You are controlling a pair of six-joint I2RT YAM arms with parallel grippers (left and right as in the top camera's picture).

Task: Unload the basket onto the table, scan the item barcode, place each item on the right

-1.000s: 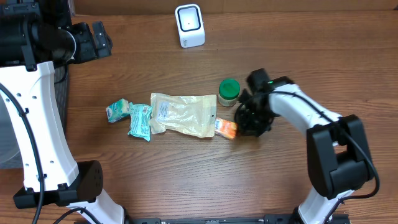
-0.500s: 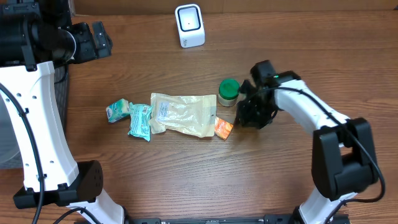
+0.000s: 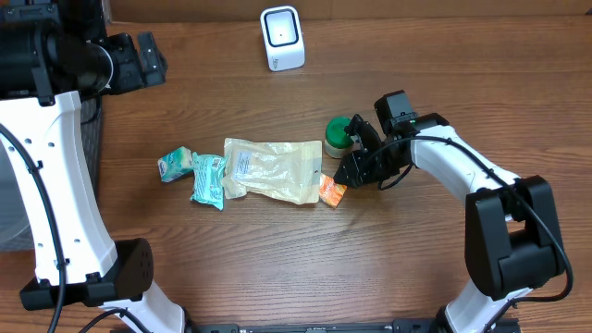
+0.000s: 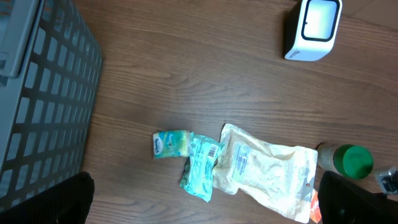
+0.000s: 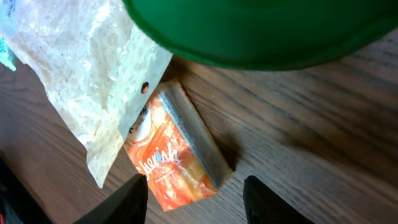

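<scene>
A small orange packet (image 5: 177, 155) lies flat on the wooden table, partly under the corner of a cream pouch (image 5: 81, 74). My right gripper (image 5: 196, 210) hovers just over it, open, one finger on each side of the packet's near end and neither pressing it. From overhead, the right gripper (image 3: 350, 172) sits right of the orange packet (image 3: 331, 191). The white barcode scanner (image 3: 282, 37) stands at the far edge. My left gripper (image 4: 205, 214) is open, high above the table, holding nothing.
A green-lidded jar (image 3: 339, 135) stands just behind the right gripper. The cream pouch (image 3: 273, 169) and two teal packets (image 3: 176, 165) (image 3: 209, 179) lie in a row at mid-table. A grey wire basket (image 4: 43, 93) stands at the left.
The right gripper's jaws have spread and let go of the orange packet, which now lies against the pouch's corner. The arm has shifted back toward the jar. The left arm has not moved.
</scene>
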